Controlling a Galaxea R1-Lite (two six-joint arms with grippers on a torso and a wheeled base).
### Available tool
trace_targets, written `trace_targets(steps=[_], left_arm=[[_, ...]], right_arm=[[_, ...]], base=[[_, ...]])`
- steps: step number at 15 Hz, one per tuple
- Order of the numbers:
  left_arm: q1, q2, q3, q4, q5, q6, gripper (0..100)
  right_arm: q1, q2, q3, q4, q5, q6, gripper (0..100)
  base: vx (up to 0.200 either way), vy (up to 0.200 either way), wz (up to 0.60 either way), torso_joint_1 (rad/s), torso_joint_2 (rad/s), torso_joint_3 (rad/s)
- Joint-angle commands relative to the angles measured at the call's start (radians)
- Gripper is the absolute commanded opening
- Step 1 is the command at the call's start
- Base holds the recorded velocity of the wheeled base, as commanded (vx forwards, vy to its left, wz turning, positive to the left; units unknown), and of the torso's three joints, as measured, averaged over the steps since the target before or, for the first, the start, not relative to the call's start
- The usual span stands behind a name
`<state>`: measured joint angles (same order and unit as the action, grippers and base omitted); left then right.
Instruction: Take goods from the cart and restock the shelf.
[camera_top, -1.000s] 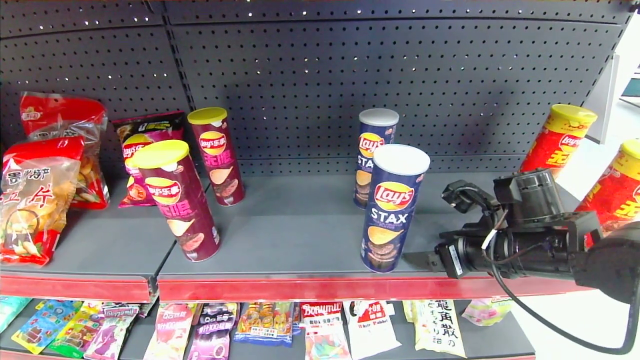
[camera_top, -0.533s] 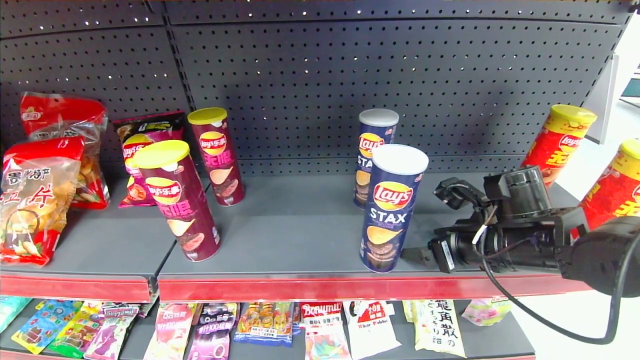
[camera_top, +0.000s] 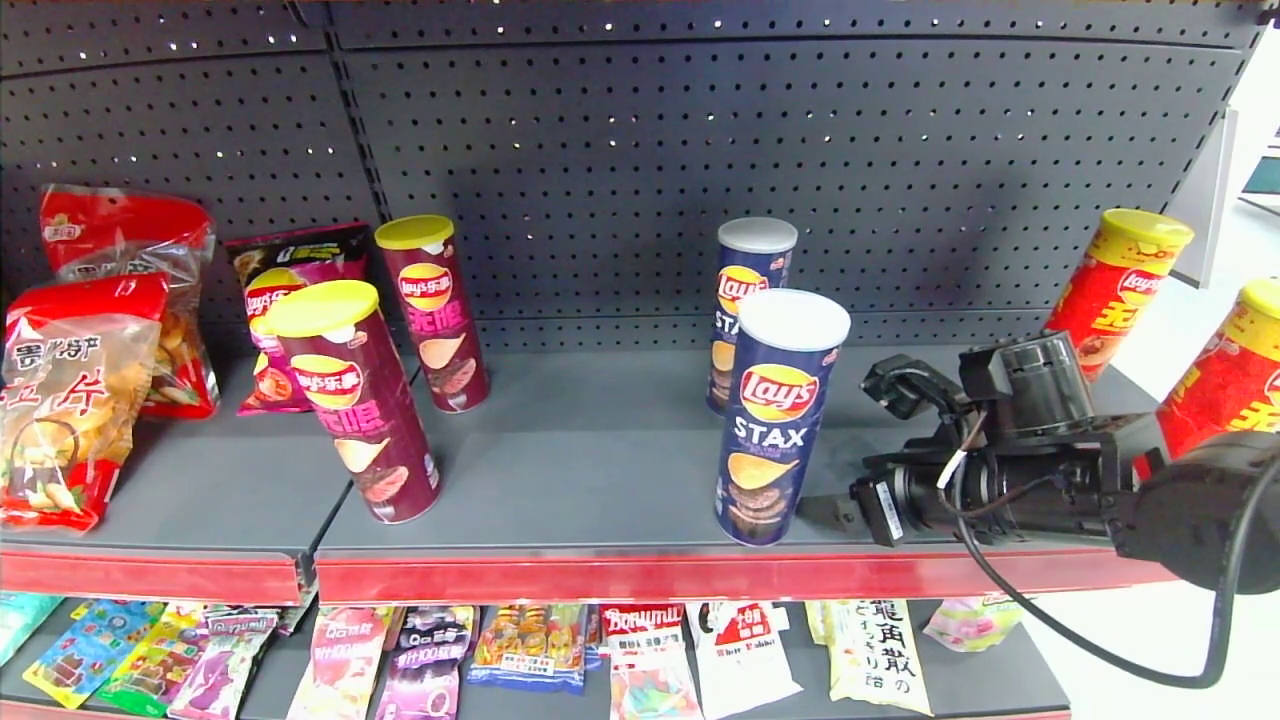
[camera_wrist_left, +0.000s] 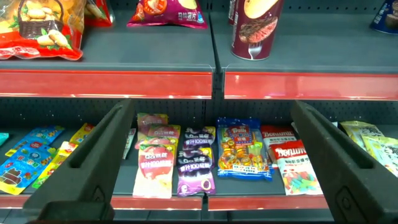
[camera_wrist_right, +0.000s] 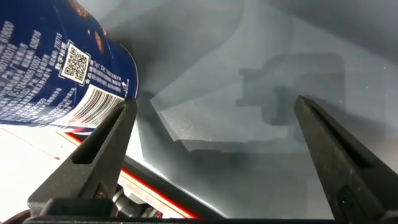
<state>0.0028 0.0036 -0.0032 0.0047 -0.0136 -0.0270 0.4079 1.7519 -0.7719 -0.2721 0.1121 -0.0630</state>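
Short of the red shelf lip (camera_top: 600, 578) and below it, the left gripper (camera_wrist_left: 211, 112) hangs with its fingers spread wide and nothing between them, facing the snack packets (camera_wrist_left: 186, 165) on the lower tier.

Just past the lip, the right gripper (camera_top: 830, 512) slants down over the shelf deck (camera_top: 560, 470), with its fingers likewise spread and empty. The blue can (camera_top: 775, 420) stands just behind the lip, beside one fingertip and outside the jaws (I cannot tell from the wrist view whether can and fingertip touch).

Hazard, as I judge it:
1. Any sideways drift of the right arm would push the can low on its body. Such a tall, narrow can would probably slide, not tip.
2. The can sits close to the lip, so a forward tip could take it off the shelf.
3. Closing the fingers here would grip nothing and might clip the base.

Orientation: the can's long axis is upright with the lid (camera_top: 795, 318) on top. The printed front faces out over the lip toward me, and the barcode side faces the gripper.

Farther back from the lip, a second blue can (camera_top: 750, 300) stands directly behind the first; a backward tip would strike it. The pegboard (camera_top: 700, 150) closes the rear.
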Motion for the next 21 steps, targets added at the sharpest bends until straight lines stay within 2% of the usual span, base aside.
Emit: trace_targets(steps=[1,9,18,21], left_arm=[[0.000,-0.001,0.000,0.000,0.000,-0.001,100],[0.000,-0.001,0.000,0.000,0.000,-0.001,100],[0.000,-0.001,0.000,0.000,0.000,-0.001,100],[0.000,-0.001,0.000,0.000,0.000,-0.001,100]], right_arm=[[0.002,0.001,-0.001,0.001,0.001,0.000,100],[0.052,0.012,-0.015,-0.001,-0.019,0.002,100],[0.046,0.006,-0.012,-0.001,-0.019,0.002,100],[0.023,-0.088,0.020,-0.001,-0.022,0.003,100]], base=[[0.000,0.000,0.00,0.000,0.00,0.000],[0.000,0.000,0.00,0.000,0.00,0.000],[0.000,0.000,0.00,0.000,0.00,0.000],[0.000,0.000,0.00,0.000,0.00,0.000]])
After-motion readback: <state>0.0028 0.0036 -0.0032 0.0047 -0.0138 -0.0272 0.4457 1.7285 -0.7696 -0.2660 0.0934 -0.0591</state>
